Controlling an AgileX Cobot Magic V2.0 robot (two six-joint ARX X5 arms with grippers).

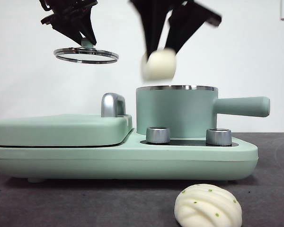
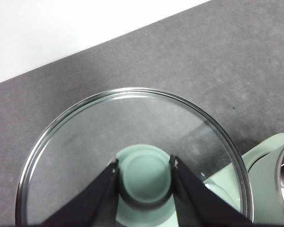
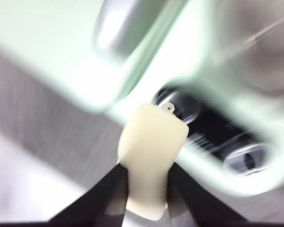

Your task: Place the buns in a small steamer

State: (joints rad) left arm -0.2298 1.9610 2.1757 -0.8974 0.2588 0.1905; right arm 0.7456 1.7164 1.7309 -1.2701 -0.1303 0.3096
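**A:** Why's the left gripper (image 1: 87, 41) parked up at 10 o'clock with the lid (image 1: 86, 55)?

**B:** Its jaws are clamped on the lid's green knob (image 2: 144, 172), holding it clear so the small steamer (image 1: 176, 111) stays open. The right gripper (image 1: 160, 49) is pinching the smooth bun (image 1: 158, 65) just above the rim, around 12 o'clock, probably about to lower it in.

**A:** And the pleated bun (image 1: 208, 205)?

**B:** On the table at 5 o'clock, in front of the base (image 1: 123, 161), waiting its turn.
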